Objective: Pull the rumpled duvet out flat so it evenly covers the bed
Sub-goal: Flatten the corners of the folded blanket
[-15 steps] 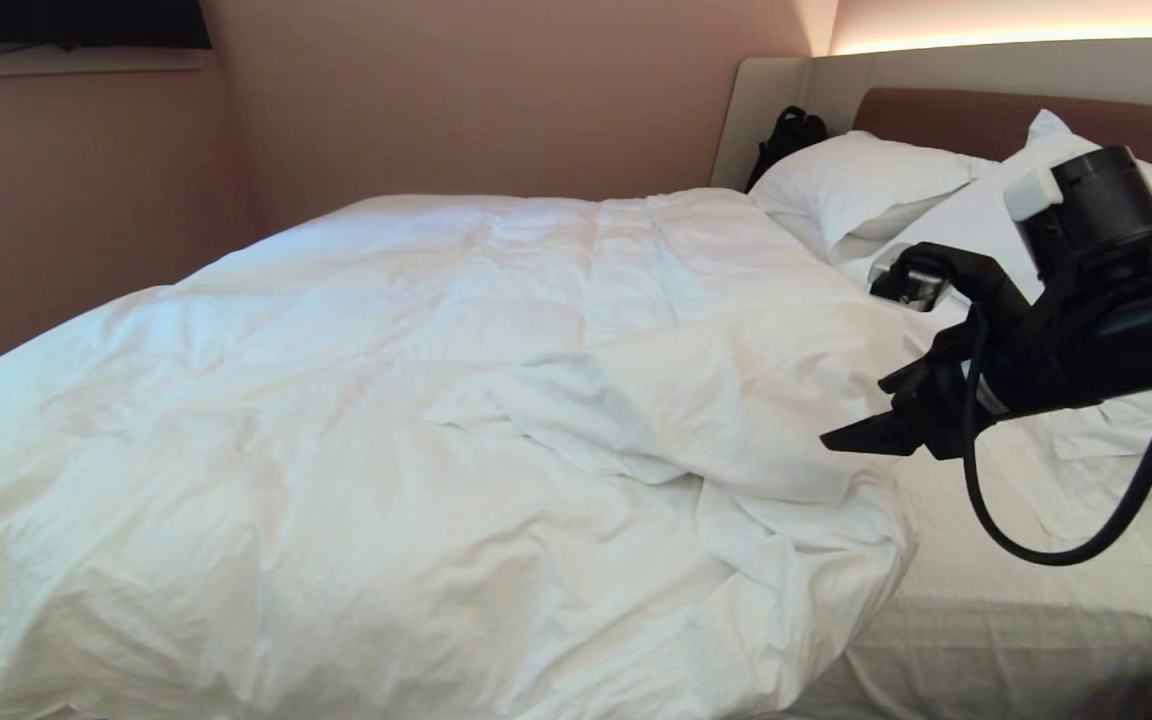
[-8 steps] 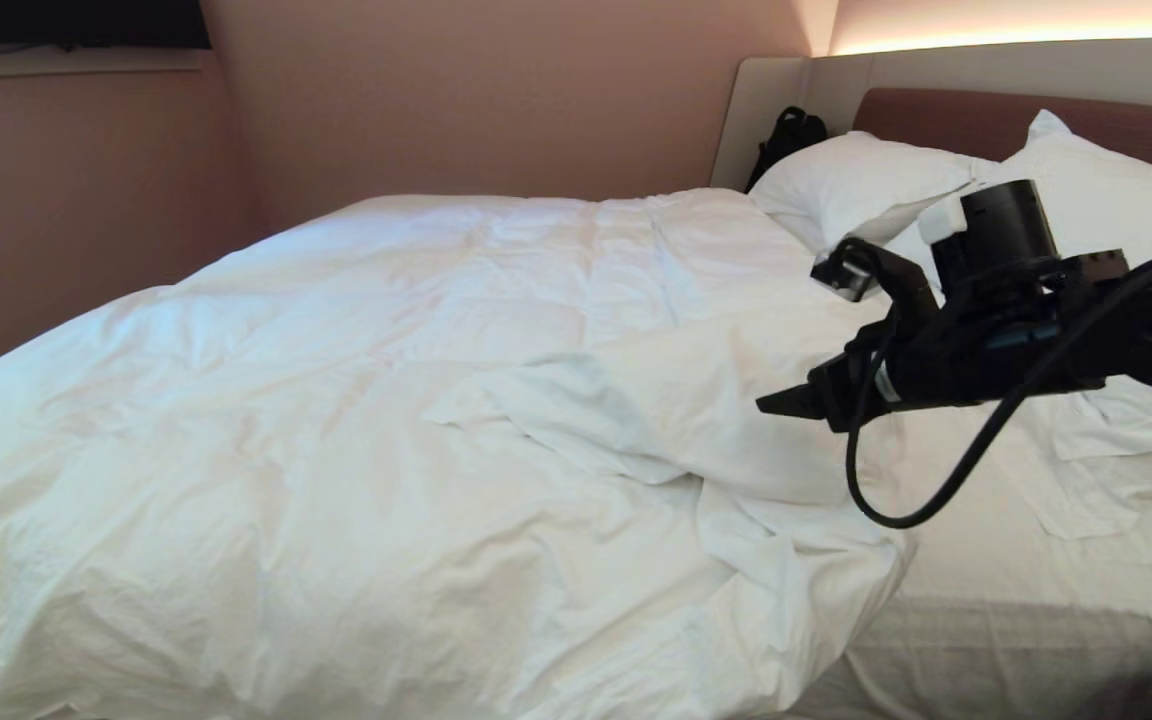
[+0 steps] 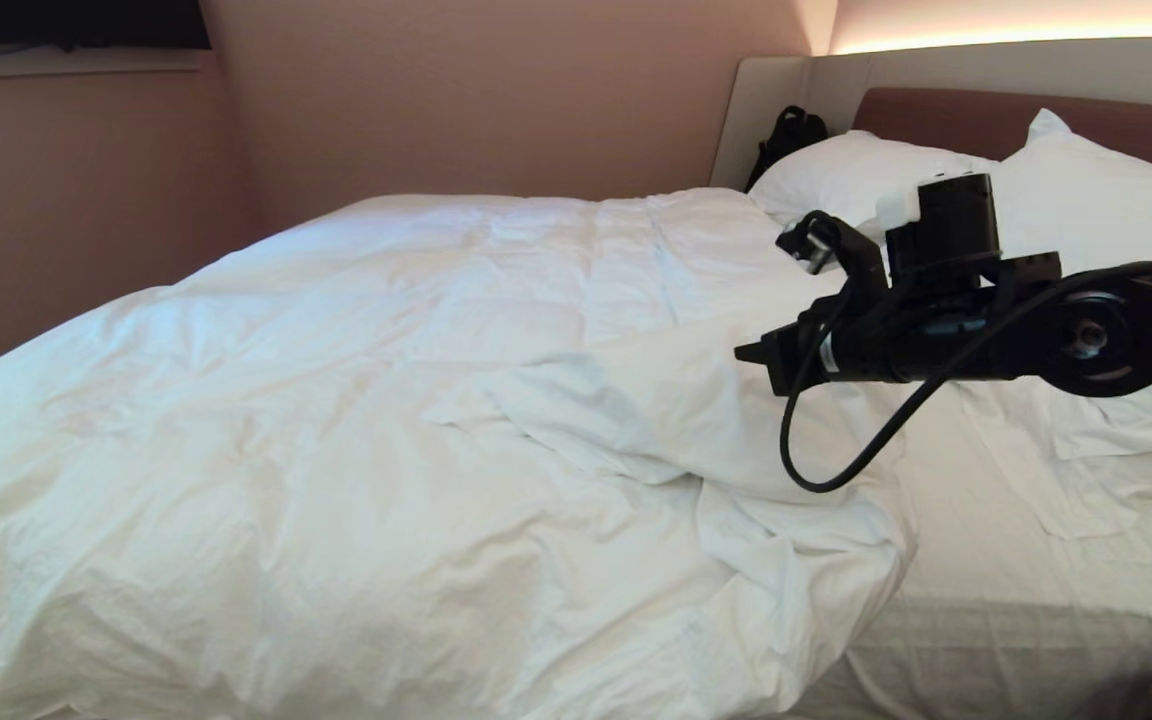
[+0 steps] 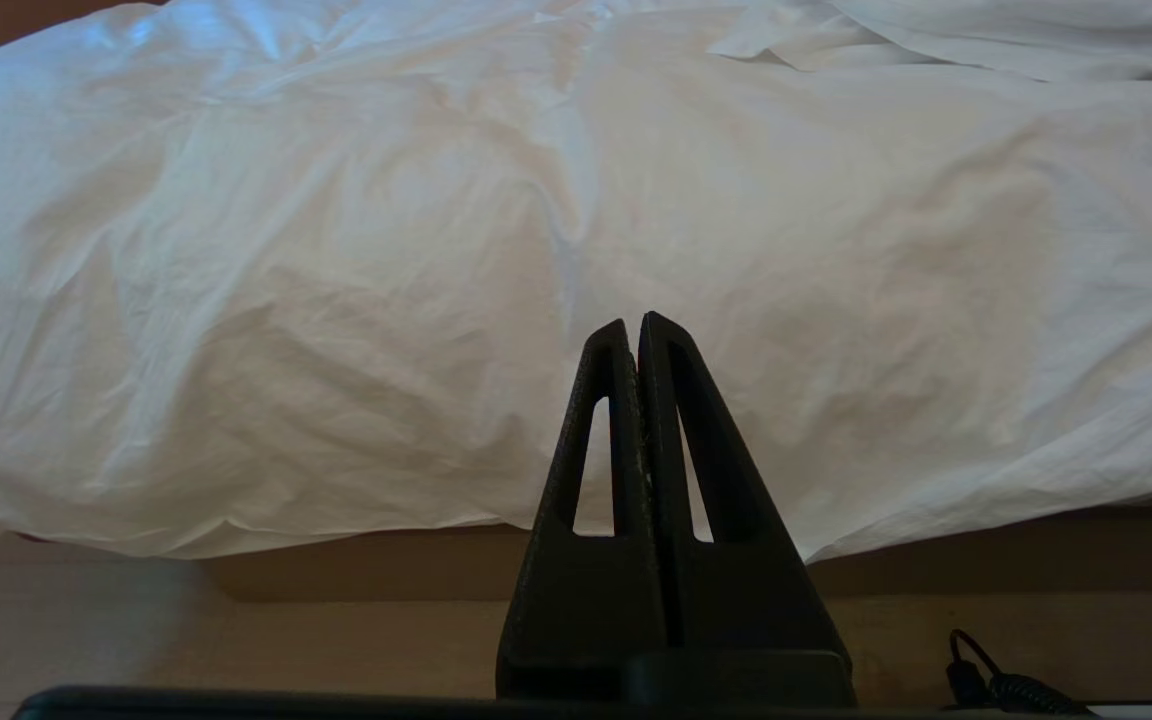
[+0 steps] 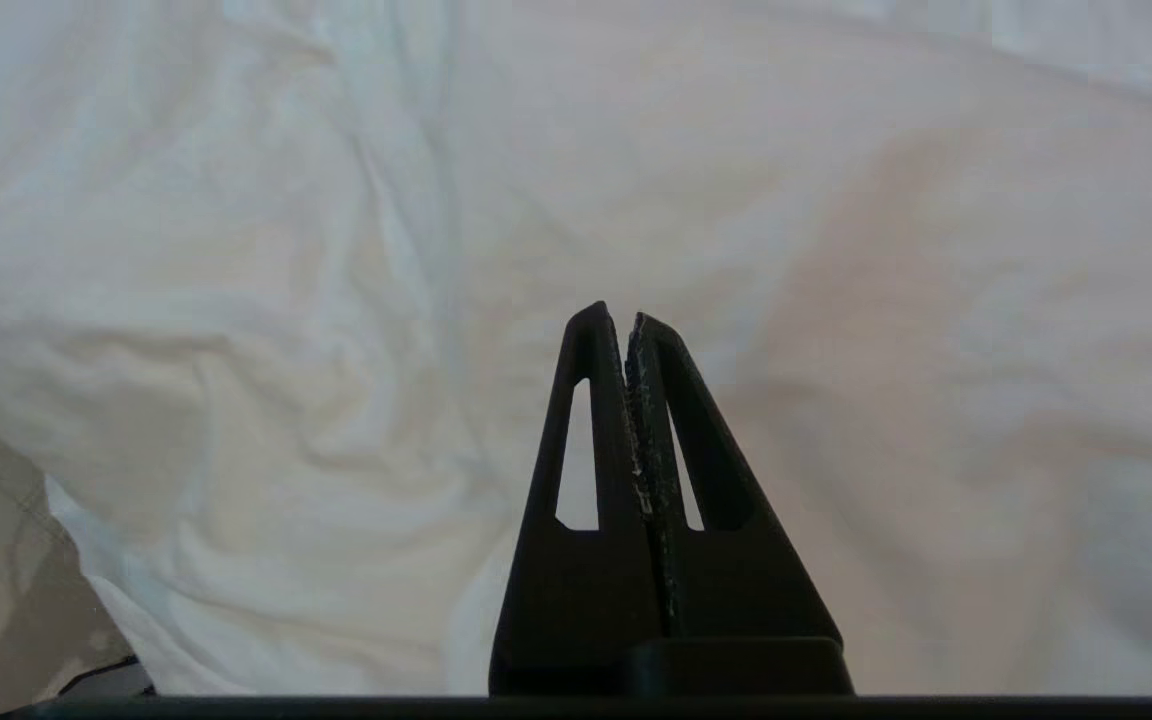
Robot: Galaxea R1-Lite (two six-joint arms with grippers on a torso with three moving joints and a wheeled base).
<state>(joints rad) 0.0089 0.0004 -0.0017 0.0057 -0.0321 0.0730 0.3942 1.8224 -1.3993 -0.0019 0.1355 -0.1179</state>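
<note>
- Duvet spread over most of bed, rumpled, bunched in a folded ridge near the head end and short of the pillows.
- Reaches the far side edge and foot; hangs over the near side edge above the brown base in the left wrist view.
- Bare sheet exposed along the near head corner, between duvet edge and pillows.
- Right gripper held out level above the duvet's folded ridge, tip pointing toward the foot; clenched, fingers pressed together with nothing between them in the right wrist view.
- Whether tip touches fabric: cannot tell.
- Black cable looped down from right arm, hanging just over the duvet edge.
- Left gripper low beside the near side edge of bed, outside the head view; clenched, empty, tips in front of the overhanging duvet.
- Black bag at the far head corner, against the headboard.
- Pillows side by side against headboard, well apart from duvet's top edge on the near side.
</note>
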